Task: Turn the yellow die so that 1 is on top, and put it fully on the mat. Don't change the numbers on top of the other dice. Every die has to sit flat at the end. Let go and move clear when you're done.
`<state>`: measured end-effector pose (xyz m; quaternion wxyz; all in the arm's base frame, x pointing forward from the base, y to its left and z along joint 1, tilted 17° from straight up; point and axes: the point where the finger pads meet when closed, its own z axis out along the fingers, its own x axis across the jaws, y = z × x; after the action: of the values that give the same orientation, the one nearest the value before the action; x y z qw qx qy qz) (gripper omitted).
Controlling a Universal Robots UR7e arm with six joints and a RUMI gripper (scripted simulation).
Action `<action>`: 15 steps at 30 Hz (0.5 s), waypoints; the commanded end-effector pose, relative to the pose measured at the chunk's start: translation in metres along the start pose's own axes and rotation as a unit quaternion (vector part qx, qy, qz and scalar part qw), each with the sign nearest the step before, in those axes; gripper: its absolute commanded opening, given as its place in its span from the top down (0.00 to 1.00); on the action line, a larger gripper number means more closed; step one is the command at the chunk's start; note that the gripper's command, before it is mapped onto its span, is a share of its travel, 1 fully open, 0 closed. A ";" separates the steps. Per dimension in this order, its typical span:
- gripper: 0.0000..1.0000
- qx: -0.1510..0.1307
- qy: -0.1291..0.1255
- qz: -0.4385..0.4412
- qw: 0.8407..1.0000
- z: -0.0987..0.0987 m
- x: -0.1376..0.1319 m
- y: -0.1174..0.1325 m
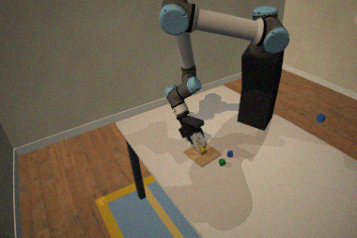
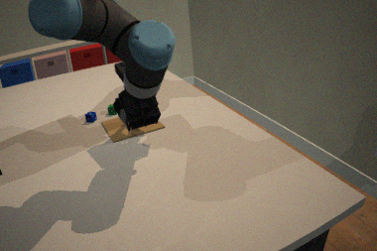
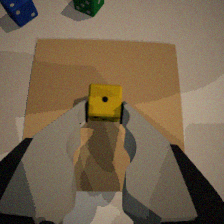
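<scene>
The yellow die (image 1: pixel 203 150) (image 3: pixel 105 100) is over the tan mat (image 1: pixel 202 161) (image 2: pixel 114 135) (image 3: pixel 55 65), between the two fingertips. Its one-pip face points at the wrist camera. My gripper (image 1: pixel 201 148) (image 3: pixel 105 102) is tilted and shut on the yellow die, one fingertip at each side. Whether the die touches the mat, I cannot tell. In the exterior view the gripper body hides the die. The green die (image 1: pixel 222 162) (image 2: pixel 111 110) (image 3: pixel 90 6) and the blue die (image 1: pixel 230 153) (image 2: pixel 90 116) (image 3: pixel 21 12) sit off the mat on the table.
The green and blue dice stand close beyond one mat edge. The arm's black pedestal (image 1: pixel 258 87) stands at the back of the table (image 1: pixel 291 176). A blue cube (image 1: pixel 320 118) lies on the floor. Coloured bins (image 2: pixel 86 57) stand in a shelf behind the table.
</scene>
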<state>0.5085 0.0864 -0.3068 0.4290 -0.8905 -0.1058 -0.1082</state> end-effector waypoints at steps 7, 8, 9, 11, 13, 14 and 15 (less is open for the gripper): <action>0.90 0.000 0.000 0.000 1.000 0.000 0.000 0.000; 0.90 0.000 0.000 0.000 1.000 0.000 0.000 0.000; 0.90 0.000 0.000 0.000 1.000 0.000 0.000 0.000; 0.86 0.000 0.000 0.000 1.000 0.000 0.000 0.000; 0.86 0.000 0.000 0.000 1.000 0.000 0.000 0.000; 0.83 0.000 0.000 0.000 1.000 0.000 0.000 0.000; 0.83 0.000 0.000 0.000 1.000 0.000 0.000 0.000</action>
<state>0.5085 0.0864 -0.3068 0.4290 -0.8905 -0.1058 -0.1082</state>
